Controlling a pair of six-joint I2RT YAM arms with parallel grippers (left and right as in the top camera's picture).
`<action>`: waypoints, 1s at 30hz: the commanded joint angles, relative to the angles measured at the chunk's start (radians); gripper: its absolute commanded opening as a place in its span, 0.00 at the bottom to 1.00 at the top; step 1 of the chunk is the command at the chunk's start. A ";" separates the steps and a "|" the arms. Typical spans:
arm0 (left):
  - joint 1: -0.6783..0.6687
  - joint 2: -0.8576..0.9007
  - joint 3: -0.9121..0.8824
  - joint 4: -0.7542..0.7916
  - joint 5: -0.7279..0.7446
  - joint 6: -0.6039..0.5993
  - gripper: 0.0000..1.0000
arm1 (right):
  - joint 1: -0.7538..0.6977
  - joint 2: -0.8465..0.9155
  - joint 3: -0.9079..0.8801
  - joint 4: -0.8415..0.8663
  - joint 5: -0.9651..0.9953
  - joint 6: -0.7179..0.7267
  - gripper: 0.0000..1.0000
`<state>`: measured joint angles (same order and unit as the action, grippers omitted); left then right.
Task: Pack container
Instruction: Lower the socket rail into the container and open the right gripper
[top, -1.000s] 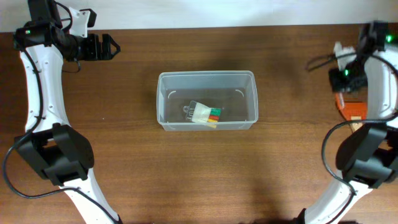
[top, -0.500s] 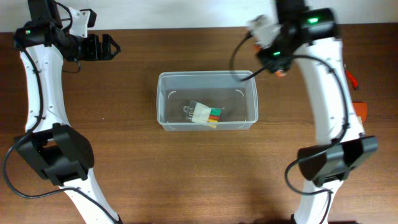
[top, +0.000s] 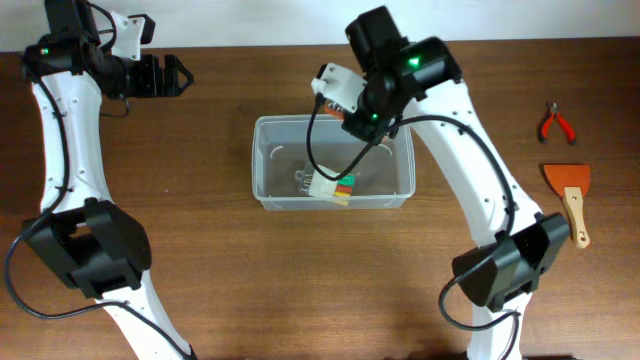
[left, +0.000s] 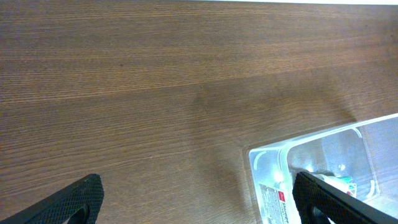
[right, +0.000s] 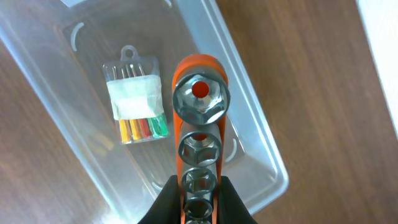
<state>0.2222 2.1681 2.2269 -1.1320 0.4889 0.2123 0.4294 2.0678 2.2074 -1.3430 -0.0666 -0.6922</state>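
Note:
The clear plastic container (top: 332, 162) stands mid-table and also shows in the left wrist view (left: 323, 171) and the right wrist view (right: 186, 124). Inside lies a small packet of coloured bits (top: 330, 184), also in the right wrist view (right: 137, 102). My right gripper (right: 198, 193) is shut on an orange rail of metal sockets (right: 199, 124), held above the container's far right part; overhead its orange ends show beside the gripper. My left gripper (top: 170, 76) is open and empty at the far left, away from the container.
Red-handled pliers (top: 556, 123) and an orange-bladed scraper with a wooden handle (top: 570, 195) lie at the table's right side. The table's far edge runs just behind the left gripper.
My right arm has swung from the table's right side leftward to over the container, carrying the socket rail. The left arm has not moved.

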 joint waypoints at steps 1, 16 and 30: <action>0.003 -0.001 0.016 0.002 0.000 -0.009 0.99 | 0.002 0.021 -0.069 0.051 -0.020 -0.014 0.12; 0.003 -0.001 0.016 0.002 0.000 -0.009 0.99 | 0.001 0.050 -0.294 0.225 -0.020 -0.007 0.16; 0.003 -0.001 0.016 0.002 0.000 -0.009 0.99 | -0.039 0.153 -0.296 0.293 -0.035 0.005 0.29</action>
<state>0.2222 2.1681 2.2269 -1.1324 0.4892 0.2123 0.4145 2.1944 1.9198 -1.0527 -0.0803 -0.7044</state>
